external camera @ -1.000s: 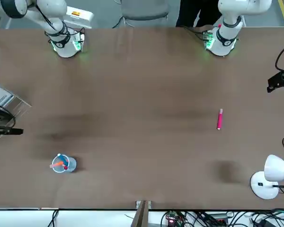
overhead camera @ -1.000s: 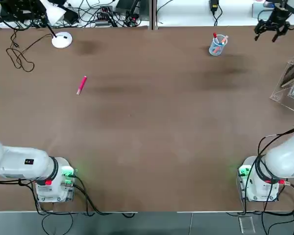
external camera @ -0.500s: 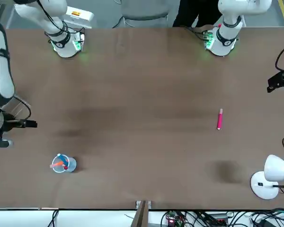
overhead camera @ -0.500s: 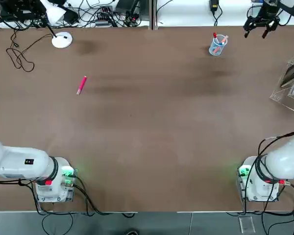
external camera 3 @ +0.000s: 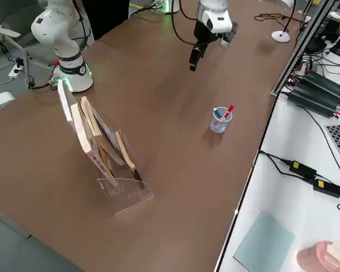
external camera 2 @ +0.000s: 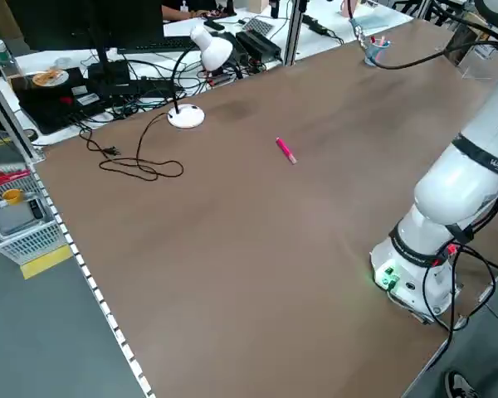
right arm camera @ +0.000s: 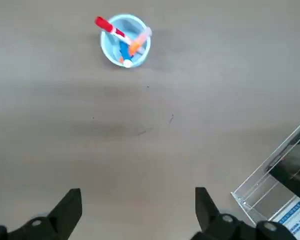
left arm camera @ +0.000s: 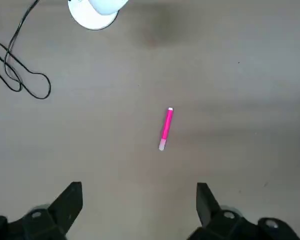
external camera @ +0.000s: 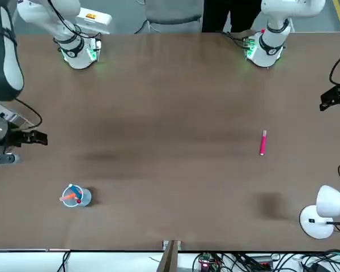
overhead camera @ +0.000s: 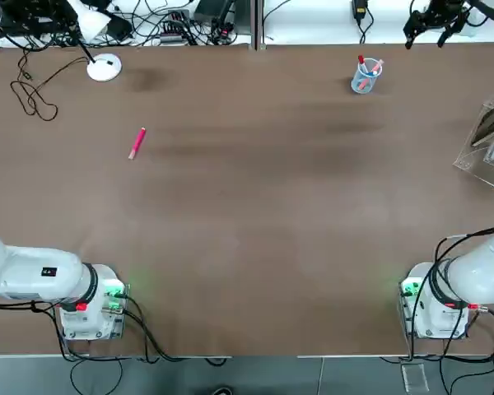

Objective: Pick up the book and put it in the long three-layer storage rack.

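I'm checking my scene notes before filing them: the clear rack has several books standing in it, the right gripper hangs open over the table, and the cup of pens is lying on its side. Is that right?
Not quite: the cup of pens stands upright, as the right side view shows. The rest of your note holds.

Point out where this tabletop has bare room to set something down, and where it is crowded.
Bare: the broad middle between the pink marker and the rack, and the stretch between both arm bases. Crowded: the rack's side, with books in it and the right gripper above the table nearby.
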